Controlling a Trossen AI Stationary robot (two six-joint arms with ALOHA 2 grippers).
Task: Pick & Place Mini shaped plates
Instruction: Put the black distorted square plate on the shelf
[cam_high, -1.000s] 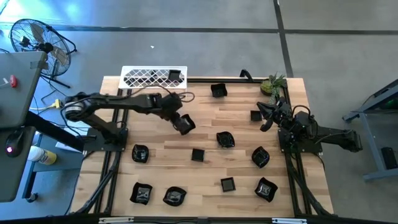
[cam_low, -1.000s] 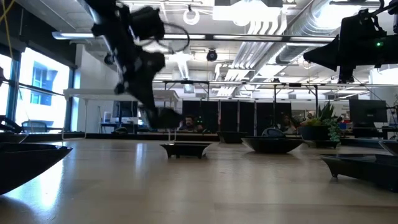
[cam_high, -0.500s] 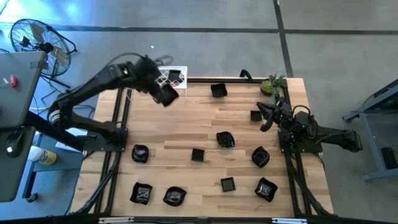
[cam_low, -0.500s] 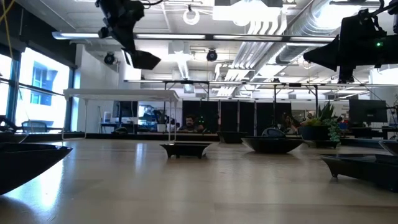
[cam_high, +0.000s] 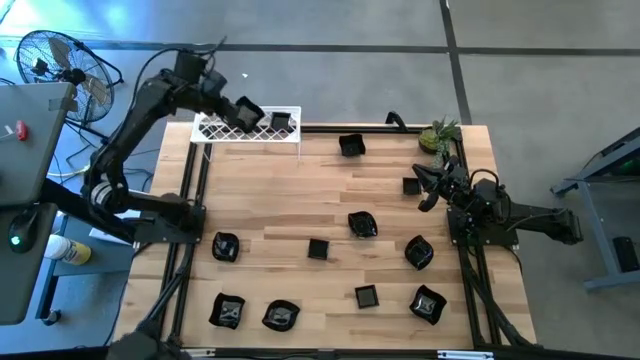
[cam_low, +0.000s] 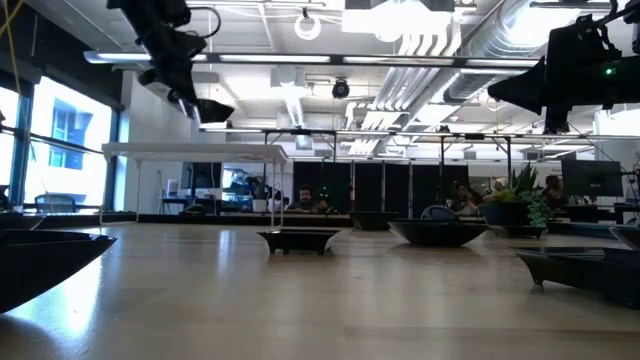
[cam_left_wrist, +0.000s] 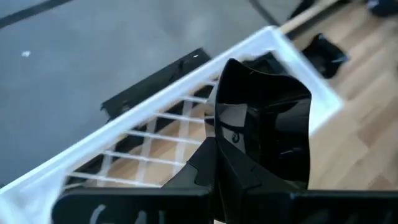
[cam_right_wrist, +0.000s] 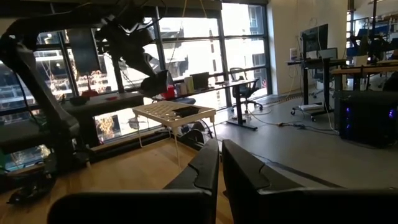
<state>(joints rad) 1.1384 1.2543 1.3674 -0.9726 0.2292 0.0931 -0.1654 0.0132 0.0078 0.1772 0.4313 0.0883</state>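
My left gripper (cam_high: 247, 111) moved from table up over rack (cam_high: 285, 137), clamped on plate (cam_left_wrist: 264, 134). Lower level, probably clear of rim. Right gripper (cam_high: 426, 190) pinched, empty.

Grey concrete floor (cam_high: 330, 30), floor fan (cam_high: 60, 62), tall bright windows (cam_right_wrist: 186, 43), ceiling ducts (cam_low: 440, 40), office desks (cam_right_wrist: 323, 65).

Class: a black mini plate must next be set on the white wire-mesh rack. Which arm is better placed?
Left. Its gripper holds a mini plate above the rack; the right gripper waits empty by the potted plant.
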